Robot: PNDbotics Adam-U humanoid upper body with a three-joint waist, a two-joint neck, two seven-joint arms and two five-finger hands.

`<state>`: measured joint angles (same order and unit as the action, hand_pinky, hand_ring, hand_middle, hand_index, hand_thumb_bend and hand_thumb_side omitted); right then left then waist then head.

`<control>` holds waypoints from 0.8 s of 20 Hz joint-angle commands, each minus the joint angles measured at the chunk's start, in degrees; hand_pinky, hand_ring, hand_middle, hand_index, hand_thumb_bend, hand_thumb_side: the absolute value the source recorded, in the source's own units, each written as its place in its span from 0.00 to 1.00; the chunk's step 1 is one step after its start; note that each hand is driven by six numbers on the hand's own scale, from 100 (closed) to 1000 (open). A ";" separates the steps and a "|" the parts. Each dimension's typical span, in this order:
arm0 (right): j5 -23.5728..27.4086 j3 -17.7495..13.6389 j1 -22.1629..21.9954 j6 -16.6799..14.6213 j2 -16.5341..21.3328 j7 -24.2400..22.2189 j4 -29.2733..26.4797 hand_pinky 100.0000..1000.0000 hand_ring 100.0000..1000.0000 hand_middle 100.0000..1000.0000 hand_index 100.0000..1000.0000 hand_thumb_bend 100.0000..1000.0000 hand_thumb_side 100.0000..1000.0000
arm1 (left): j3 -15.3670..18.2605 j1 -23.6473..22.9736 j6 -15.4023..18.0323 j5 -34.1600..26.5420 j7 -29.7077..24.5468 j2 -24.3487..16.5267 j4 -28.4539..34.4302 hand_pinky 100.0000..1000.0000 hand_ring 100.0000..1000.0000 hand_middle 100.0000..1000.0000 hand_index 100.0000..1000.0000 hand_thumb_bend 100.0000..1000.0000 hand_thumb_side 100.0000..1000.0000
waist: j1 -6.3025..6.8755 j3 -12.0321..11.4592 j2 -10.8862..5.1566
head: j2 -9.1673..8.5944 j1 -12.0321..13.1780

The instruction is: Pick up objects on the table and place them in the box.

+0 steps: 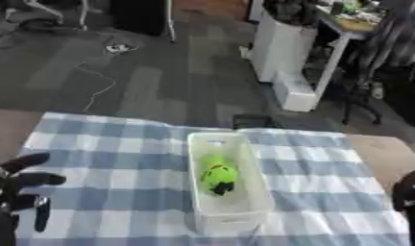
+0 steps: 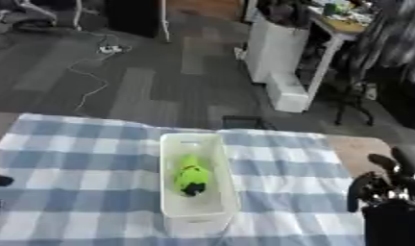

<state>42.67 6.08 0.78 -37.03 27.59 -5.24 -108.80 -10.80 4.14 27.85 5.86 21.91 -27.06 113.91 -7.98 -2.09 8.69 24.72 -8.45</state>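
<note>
A bright green object (image 1: 217,176) (dark at 1 end) lies inside the white box (image 1: 252,192) on the checked desk (image 1: 110,158). Left hand (image 1: 16,188) and right hand (image 2: 385,188) move above the desk, apart, fingers spread, holding nothing.

**Checked cloth, one box**

The table (image 1: 396,151) shows bare brown at its far corners; a blue-and-white checked cloth (image 1: 110,158) covers the rest. A white rectangular box (image 1: 232,218) stands on the cloth near the middle, its long side running away from the robot.
</note>
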 commanded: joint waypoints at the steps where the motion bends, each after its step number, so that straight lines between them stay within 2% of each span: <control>1: 0.82 0.36 0.23 -1.03 1.89 -1.44 0.63 0.18 0.45 0.68 0.87 0.00 0.98 | -0.61 -0.24 1.62 1.58 1.41 0.44 0.68 0.00 0.59 0.73 0.66 0.06 0.91 | 0.24 0.02 -0.48 | -2.85 -3.06; 6: 1.05 -0.54 0.32 -3.05 1.41 -2.00 0.57 0.20 0.45 0.67 0.85 0.00 0.99 | -0.81 -0.49 2.91 3.00 3.22 0.64 0.68 0.00 0.60 0.72 0.65 0.05 0.92 | 0.00 0.18 0.01 | -6.24 -6.23; 7: 1.11 -0.99 0.49 -3.65 1.19 -1.91 0.20 0.20 0.45 0.67 0.84 0.00 0.99 | -0.71 -0.29 3.58 3.27 3.52 0.53 0.68 0.04 0.60 0.72 0.65 0.05 0.93 | 0.07 0.20 -0.06 | -6.84 -6.55; 9: 1.50 -2.17 1.48 -5.03 0.67 -1.14 -1.06 0.22 0.45 0.65 0.81 0.00 0.99 | -0.37 0.59 5.67 3.64 4.42 0.05 0.68 0.24 0.60 0.71 0.65 0.04 0.94 | 0.42 0.18 -0.47 | -7.96 -7.33; 11: 2.02 -3.79 4.24 -6.79 -0.03 0.42 -3.38 0.25 0.44 0.62 0.76 0.00 0.99 | 0.21 3.01 8.99 3.56 5.93 -1.29 0.68 0.42 0.60 0.70 0.64 0.02 0.95 | 1.12 0.11 -1.17 | -9.77 -9.72; 13: 2.17 -5.08 8.79 -8.47 -1.48 2.21 -5.13 0.27 0.43 0.59 0.72 0.00 0.99 | 1.16 7.19 12.84 3.08 7.87 -3.12 0.68 0.54 0.60 0.68 0.64 0.01 0.97 | 2.02 -0.03 -1.99 | -12.02 -12.81; 14: 2.01 -5.36 10.59 -9.01 -2.11 2.97 -5.44 0.27 0.43 0.59 0.72 0.00 0.99 | 1.62 8.69 14.35 2.78 8.77 -3.87 0.68 0.54 0.60 0.68 0.64 0.01 0.97 | 2.25 -0.05 -2.10 | -12.71 -13.60; 15: 1.92 -5.79 13.32 -9.72 -3.73 3.81 -5.62 0.30 0.42 0.56 0.68 0.00 0.98 | 2.43 11.20 16.04 2.60 9.71 -4.49 0.68 0.63 0.60 0.66 0.63 0.01 0.96 | 2.68 -0.06 -2.56 | -13.49 -14.51; 16: 1.78 -6.20 16.56 -10.17 -5.90 4.76 -5.71 0.31 0.42 0.56 0.68 0.00 0.99 | 3.47 14.01 17.75 2.32 10.85 -5.15 0.68 0.64 0.60 0.65 0.63 0.01 0.96 | 3.00 0.00 -2.79 | -14.22 -15.12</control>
<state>44.41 0.95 16.31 -46.41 22.53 -1.45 -112.95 -8.75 17.05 41.83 8.65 30.03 -30.25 113.91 -5.16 -2.10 6.63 11.95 -21.90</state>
